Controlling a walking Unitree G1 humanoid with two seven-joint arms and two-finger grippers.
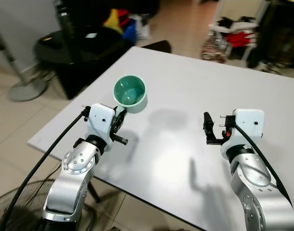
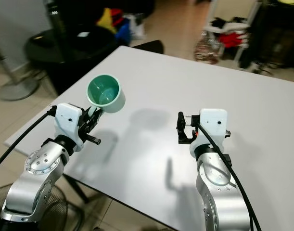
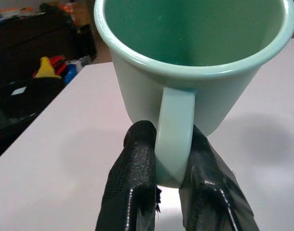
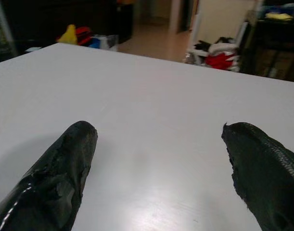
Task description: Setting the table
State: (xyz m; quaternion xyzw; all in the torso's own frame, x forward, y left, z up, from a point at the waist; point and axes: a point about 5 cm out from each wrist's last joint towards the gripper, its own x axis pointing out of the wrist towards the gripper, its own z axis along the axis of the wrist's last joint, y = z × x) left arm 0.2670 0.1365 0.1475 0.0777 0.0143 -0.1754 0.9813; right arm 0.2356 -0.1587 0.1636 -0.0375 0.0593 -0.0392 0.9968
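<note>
Silver arms nearest the lens, elbows at bottom of frame, both reaching over near edge of white table.

L side first: left gripper clamped on handle of mint-green mug, one black finger each side of handle strap, pinching it flat. Mug held up above the near-left part of table, mouth tilted toward camera, nothing visible inside. Shadow thrown on tabletop to its right, so not set down yet.

R side: right gripper hovering low over table, well apart from mug. Fingers spread wide, bare tabletop between them, holding nothing, touching nothing.

Beyond table, off to the left: black round side table w/ dark bottle, fan base on tile floor. Clutter of clothes at far right, blurred.

Risks, as judged: grip only on thin handle, so mug could swivel or slip in the pinch if arm jerks or tilts more. Lowering it while tilted likely to land rim-edge first and tip over or clack hard. Mug also close to table's left edge, so releasing w/o moving inward risks a drop to floor.
</note>
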